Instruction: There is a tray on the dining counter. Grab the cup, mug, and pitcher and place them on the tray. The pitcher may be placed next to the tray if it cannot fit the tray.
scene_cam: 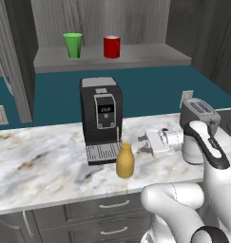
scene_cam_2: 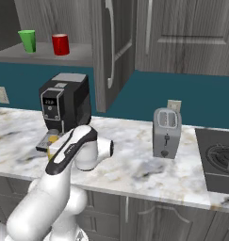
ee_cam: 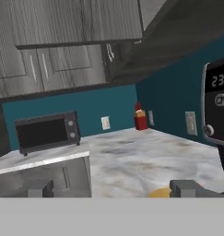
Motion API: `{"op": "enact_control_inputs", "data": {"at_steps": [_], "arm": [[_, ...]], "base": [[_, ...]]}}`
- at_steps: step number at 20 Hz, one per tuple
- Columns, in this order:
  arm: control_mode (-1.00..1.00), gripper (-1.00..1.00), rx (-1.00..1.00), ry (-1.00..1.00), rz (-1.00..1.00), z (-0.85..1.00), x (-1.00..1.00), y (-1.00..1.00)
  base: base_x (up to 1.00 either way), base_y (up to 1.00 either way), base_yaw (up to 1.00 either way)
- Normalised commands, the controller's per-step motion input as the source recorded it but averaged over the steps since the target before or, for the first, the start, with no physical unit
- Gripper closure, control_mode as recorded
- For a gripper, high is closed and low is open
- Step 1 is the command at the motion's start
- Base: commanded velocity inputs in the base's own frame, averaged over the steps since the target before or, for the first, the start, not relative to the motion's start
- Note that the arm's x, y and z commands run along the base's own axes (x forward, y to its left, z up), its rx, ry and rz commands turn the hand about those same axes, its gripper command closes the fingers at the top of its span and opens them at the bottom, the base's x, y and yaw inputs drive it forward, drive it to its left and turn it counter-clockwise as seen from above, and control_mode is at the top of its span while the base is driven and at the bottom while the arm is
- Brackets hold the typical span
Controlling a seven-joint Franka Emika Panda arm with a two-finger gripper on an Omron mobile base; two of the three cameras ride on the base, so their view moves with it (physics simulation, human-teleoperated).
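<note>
- pitcher [scene_cam: 125,160] stands upright on the worktop [scene_cam: 41,161], just in front of the coffee machine [scene_cam: 101,118].
- gripper [scene_cam: 144,140] beside its neck, jaws wide apart, empty.
- looks rigid, smooth, likely slippery; the narrow neck seems the safest hold.

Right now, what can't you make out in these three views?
- Pitcher: whole in the left base view; in the right base view the arm hides most of it; in the hand view only a yellow sliver at the bottom edge.
- Claw: in the base views its fingertips are too small to judge any gap to the pitcher.
- Coffee machine: cut by the hand view's right edge.
- Cup and mug: too small to see inside.
</note>
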Motion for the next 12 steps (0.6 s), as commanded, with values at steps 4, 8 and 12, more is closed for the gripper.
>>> {"op": "enact_control_inputs", "data": {"at_steps": [4,8,12], "arm": [[-1.0,-1.0,0.0,0.07,0.04,-0.06,0.24,0.31],[-1.0,-1.0,-0.02,0.06,0.03,-0.01,0.0,0.2],[-1.0,-1.0,0.0,0.02,0.0,-0.01,0.0,0.01]], "base": [[0.0,0.0,0.0],[0.0,0.0,0.0],[0.0,0.0,0.0]]}}
